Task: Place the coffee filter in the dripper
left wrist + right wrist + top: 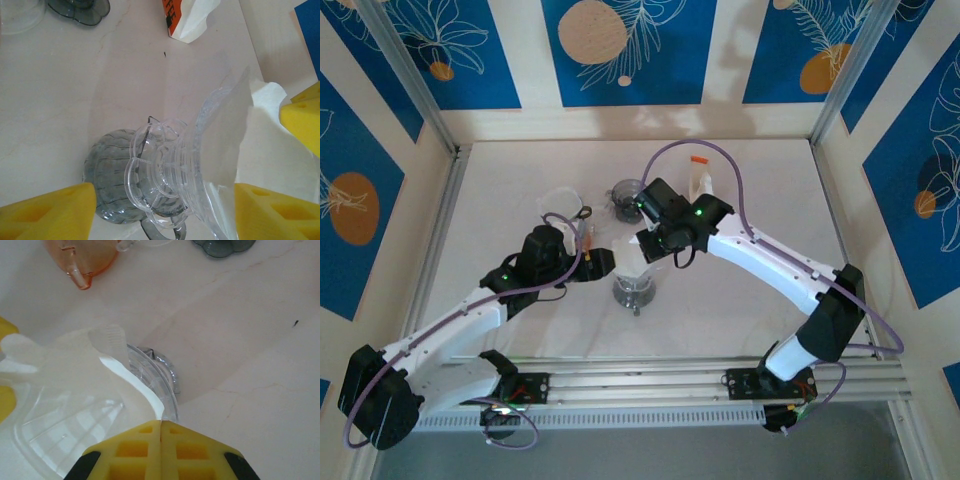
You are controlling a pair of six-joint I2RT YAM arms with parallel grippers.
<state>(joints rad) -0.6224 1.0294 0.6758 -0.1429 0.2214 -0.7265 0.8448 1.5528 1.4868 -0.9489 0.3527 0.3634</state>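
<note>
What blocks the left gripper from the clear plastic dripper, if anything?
Probably nothing, so yes: the open left gripper points at the clear plastic dripper; the right gripper, shut on the white paper filter, sits aside.

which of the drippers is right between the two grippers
The clear dripper, with the white filter at it; the orange dripper and smoky grey dripper sit farther back.

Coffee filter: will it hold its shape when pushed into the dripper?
Probably floppy: the coffee filter is thin white paper, curving away from the shut right gripper. Likely very light, so it may spring back out of the clear dripper.
</note>
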